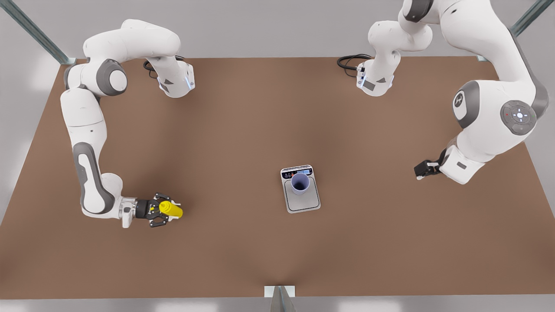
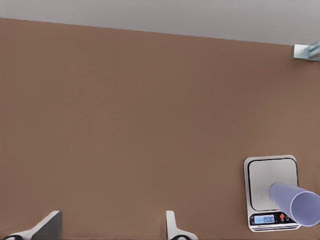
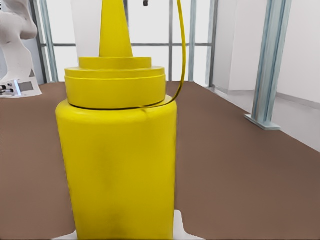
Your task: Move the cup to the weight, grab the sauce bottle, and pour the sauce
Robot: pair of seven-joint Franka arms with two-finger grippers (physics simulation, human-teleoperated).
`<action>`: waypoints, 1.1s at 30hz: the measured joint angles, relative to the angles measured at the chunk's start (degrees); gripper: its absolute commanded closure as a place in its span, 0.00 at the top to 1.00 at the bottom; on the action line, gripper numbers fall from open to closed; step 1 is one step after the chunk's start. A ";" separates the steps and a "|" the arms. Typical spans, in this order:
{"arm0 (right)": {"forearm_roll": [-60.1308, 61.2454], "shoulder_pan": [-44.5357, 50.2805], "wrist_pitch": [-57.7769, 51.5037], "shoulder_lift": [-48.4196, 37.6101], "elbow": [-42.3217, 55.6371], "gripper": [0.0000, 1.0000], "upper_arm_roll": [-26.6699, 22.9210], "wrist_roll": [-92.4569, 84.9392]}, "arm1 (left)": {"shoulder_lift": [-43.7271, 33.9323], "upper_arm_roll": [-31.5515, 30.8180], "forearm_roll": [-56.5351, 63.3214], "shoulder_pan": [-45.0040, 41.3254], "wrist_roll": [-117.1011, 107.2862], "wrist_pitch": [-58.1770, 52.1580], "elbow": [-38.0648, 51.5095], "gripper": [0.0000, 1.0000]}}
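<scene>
The pale lavender cup stands upright on the weight, at the end by its dark display strip, near the table's middle. In the left wrist view the cup and the weight lie well away from my left gripper, which is open and holds nothing. That gripper hangs at the front view's right. At the front view's left, my right gripper is shut on the yellow sauce bottle. The sauce bottle stands upright, nozzle up, with a pad against each side.
The brown table stretches wide between the bottle and the weight. Both arm bases with black cables stand at the far edge. Metal frame posts rise at the table's corners.
</scene>
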 measured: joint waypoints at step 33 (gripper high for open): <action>-28.55 -13.75 -12.04 -9.97 3.11 1.00 -0.09 24.04 | 2.59 2.22 -1.24 -0.35 0.31 1.30 2.34 1.00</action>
